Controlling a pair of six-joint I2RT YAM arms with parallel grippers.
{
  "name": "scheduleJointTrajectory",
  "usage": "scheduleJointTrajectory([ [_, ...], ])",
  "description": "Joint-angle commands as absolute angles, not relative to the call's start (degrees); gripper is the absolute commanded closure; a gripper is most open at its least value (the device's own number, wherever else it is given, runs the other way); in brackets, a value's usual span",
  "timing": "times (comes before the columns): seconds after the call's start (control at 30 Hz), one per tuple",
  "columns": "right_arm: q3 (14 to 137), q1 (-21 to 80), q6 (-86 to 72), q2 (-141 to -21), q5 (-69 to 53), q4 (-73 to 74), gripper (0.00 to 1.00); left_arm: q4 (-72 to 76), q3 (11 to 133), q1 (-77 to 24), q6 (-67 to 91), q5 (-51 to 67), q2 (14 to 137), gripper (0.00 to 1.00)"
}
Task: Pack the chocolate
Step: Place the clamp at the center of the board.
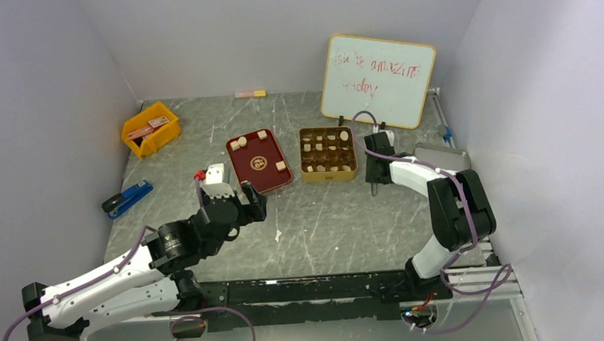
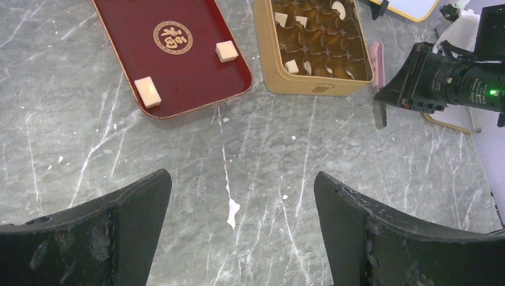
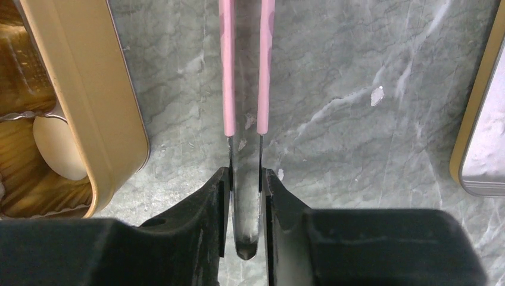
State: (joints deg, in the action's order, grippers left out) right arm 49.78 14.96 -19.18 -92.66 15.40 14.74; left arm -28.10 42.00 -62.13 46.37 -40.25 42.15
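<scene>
My right claw (image 3: 245,179) is clamped on a pair of thin metal tweezers with pink-sleeved arms (image 3: 264,71), hanging over the grey marbled table (image 3: 357,71) just beside the gold rectangular tin with brown fluted cups (image 3: 113,89). The tweezer tips run out of my wrist view, so I can't tell whether anything sits between them. My left claw (image 2: 241,182) is spread wide with nothing in it, near the dark red metal tray (image 2: 178,89). The chocolate, small pale tan cubes (image 2: 147,92), is split. A few loose pieces lie flat on the red tray and the others sit in cups of the gold tin, with plenty of cups bare. I'd judge each piece feather-light and stiff enough to lift, but easily marked and a bit slick against thin metal. The best hold looks like tips across two opposite flat sides at about mid-height, with a gentle squeeze. Catch a corner and it will likely twist out — squeeze hard and it may dent. The cups look snug, so I'd lower each piece in square, not drop it.
</scene>
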Motion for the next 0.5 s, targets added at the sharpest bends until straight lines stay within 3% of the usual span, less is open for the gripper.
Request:
scheduleJointTrajectory([
  [0.0,49.6,14.5,-21.1,-93.6,15.3,15.9,0.7,-26.6,42.3,-62.4,46.9,-39.9,42.2,0.06],
  [0.1,50.3,14.5,-21.5,-91.3,15.2,16.3,0.62,-26.5,42.5,-62.4,46.8,-39.8,42.6,0.06],
  [0.47,58.7,14.5,-20.9,-87.2,16.4,22.4,0.58,-25.5,42.8,-62.4,46.4,-39.3,43.4,0.05],
])
